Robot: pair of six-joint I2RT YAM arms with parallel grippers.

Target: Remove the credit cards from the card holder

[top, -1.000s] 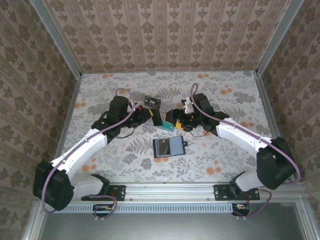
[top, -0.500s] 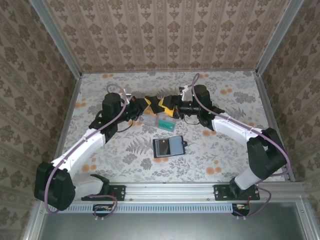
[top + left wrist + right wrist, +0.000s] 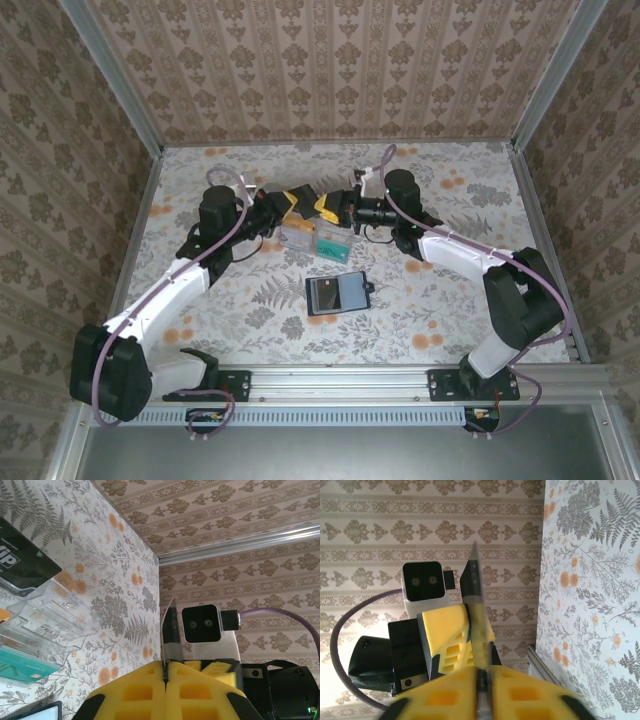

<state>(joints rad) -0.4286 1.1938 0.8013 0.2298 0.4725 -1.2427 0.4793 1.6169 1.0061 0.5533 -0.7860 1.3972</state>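
Looking at this, I've got both jaws clenched on one dark card, roughly flat between left gripper and right gripper, while the holder lies flat on the table well nearer the bases, about midway between the arms.

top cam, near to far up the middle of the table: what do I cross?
card holder → teal card → left claw and right claw, level with each other, both shut on a dark card.
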